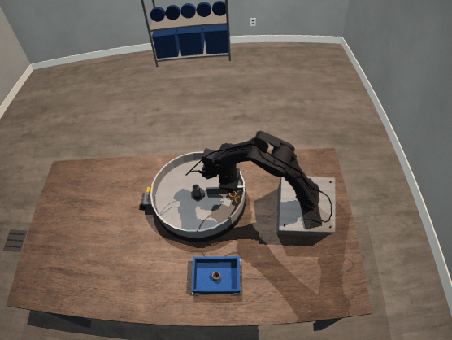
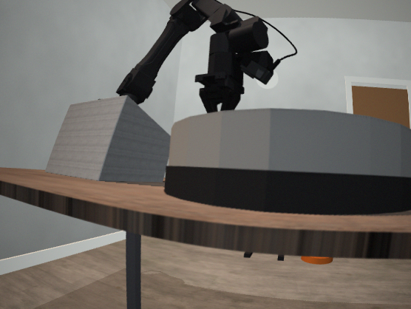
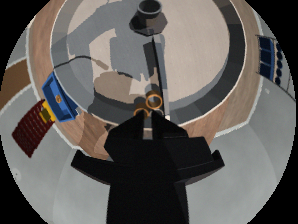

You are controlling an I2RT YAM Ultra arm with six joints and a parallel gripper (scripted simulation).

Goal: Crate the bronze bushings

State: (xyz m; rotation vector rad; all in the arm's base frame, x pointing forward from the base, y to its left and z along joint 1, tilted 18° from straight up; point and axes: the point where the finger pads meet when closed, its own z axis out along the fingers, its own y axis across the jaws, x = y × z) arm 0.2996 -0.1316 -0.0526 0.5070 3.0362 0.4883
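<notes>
The grey turntable stands in the middle of the table. A dark hub stands upright at its centre and also shows in the wrist view. A bronze bushing lies by the turntable's right rim. My gripper hangs just above it, fingers close together. In the wrist view the bronze ring sits just past my fingertips, and nothing shows between them. In the low side view the turntable's wall hides my fingertips. The blue crate near the front edge holds one bronze bushing.
The arm's grey base block stands to the right of the turntable. A small dark box with a yellow top sits at the turntable's left edge. A shelf with blue bins stands at the far wall.
</notes>
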